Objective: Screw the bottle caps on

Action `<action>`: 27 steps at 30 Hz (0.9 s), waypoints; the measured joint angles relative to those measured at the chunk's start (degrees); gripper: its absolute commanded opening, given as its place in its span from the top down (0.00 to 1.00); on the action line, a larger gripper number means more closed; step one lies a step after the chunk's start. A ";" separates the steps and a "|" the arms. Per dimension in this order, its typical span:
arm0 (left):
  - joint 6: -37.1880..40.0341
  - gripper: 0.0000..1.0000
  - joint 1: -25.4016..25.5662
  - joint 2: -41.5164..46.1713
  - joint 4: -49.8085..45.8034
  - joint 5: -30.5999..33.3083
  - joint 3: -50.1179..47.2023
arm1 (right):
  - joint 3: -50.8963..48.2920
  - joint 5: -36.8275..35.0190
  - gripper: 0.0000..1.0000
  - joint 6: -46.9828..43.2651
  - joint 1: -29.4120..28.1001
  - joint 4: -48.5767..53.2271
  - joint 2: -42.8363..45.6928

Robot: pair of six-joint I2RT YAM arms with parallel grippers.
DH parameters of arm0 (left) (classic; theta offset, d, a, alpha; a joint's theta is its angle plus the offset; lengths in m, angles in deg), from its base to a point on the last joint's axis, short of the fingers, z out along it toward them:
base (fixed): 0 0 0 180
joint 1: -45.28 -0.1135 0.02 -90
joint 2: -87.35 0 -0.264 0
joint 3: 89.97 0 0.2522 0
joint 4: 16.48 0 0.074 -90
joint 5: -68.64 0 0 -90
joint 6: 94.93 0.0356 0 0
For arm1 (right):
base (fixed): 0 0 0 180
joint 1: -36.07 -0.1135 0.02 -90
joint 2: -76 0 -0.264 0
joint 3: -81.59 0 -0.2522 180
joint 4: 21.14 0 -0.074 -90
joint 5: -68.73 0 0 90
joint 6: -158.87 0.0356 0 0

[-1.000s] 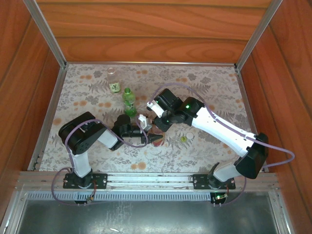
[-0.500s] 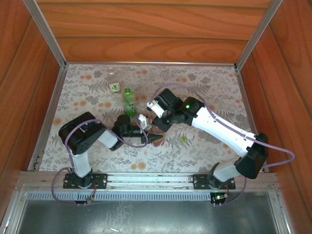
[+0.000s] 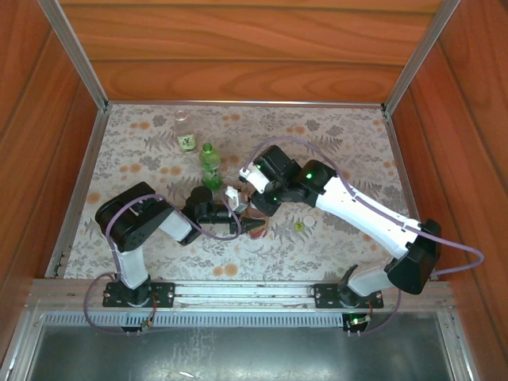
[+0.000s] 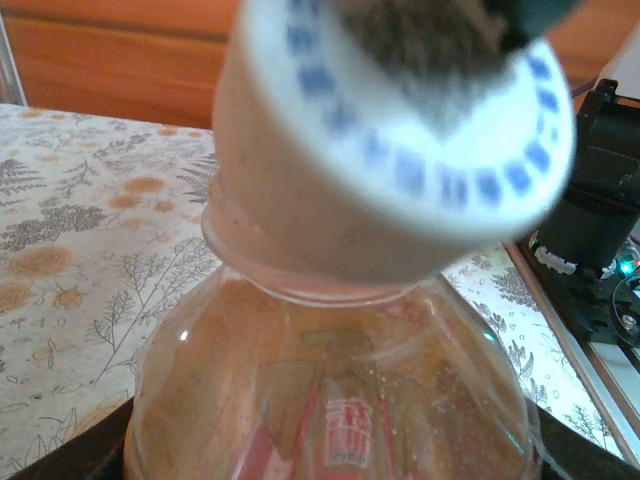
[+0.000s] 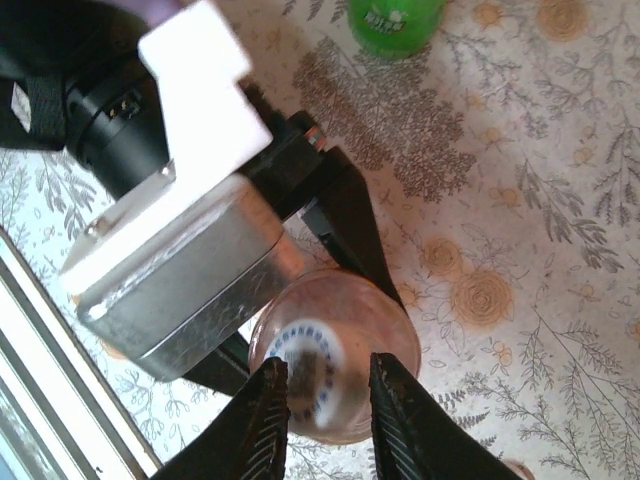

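Right gripper (image 5: 328,365): fingers pinched against white cap (image 4: 400,150), directly beneath wrist.
Left gripper (image 3: 251,228): clamped round amber bottle (image 4: 330,380), neck and cap just above jaws.
Risk: cross-threading or cap popping off, from turning while tilted on neck; bottle spinning along, from slack clamp.
Room: tight beside left gripper's camera block; green bottle (image 5: 395,20) well beyond right gripper; open worktop (image 5: 520,200) opposite left gripper.

Floral table (image 3: 349,151), green bottle (image 3: 209,163), clear bottle (image 3: 186,136), cap (image 3: 298,226)
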 measured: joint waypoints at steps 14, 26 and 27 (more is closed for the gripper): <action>-0.11 0.40 0.00 0.00 0.00 0.02 0.00 | -0.07 1.40 0.73 -2.67 0.87 1.44 -0.98; -0.42 0.40 -0.37 0.00 -0.02 0.04 0.02 | -0.07 -0.17 0.73 -1.27 0.90 0.81 -0.83; -0.42 0.40 -0.37 0.00 -0.02 0.02 0.02 | -0.09 -0.28 0.73 -1.14 0.90 0.74 -0.70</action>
